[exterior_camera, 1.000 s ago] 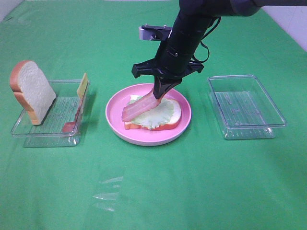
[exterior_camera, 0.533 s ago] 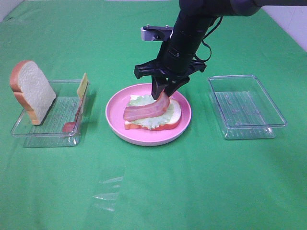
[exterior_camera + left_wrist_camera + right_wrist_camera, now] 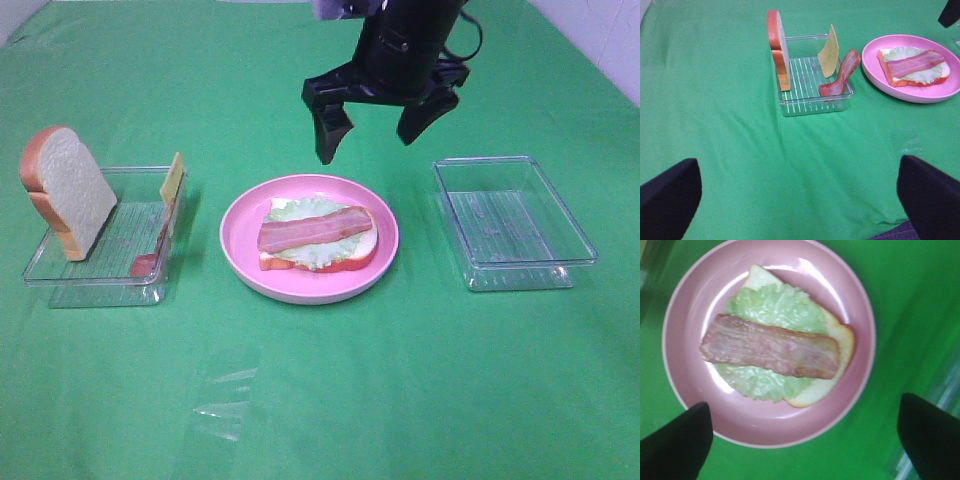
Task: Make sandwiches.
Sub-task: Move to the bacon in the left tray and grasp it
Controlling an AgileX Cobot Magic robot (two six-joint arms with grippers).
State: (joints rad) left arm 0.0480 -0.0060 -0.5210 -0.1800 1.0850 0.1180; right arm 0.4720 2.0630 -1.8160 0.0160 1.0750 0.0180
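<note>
On the pink plate (image 3: pixel 236 236) lies a white bread slice (image 3: pixel 364 238) with pale green lettuce (image 3: pixel 322 253) and a reddish bacon strip (image 3: pixel 315 228) flat on top. My right gripper (image 3: pixel 368 140) is open and empty above the plate's far edge; its wrist view shows the bacon (image 3: pixel 770 346) on lettuce (image 3: pixel 775 307). The second bread slice (image 3: pixel 65 190), a cheese slice (image 3: pixel 172 180) and another bacon strip (image 3: pixel 150 255) stand in the left clear tray (image 3: pixel 100 282). My left gripper (image 3: pixel 800 200) is open, empty, well short of that tray (image 3: pixel 810 106).
An empty clear tray (image 3: pixel 520 276) sits to the right of the plate. Green cloth covers the table. A few scraps of clear film (image 3: pixel 225 400) lie near the front.
My right gripper opened, let the bacon strip drop flat on the lettuce, and rose up and away from the plate.
</note>
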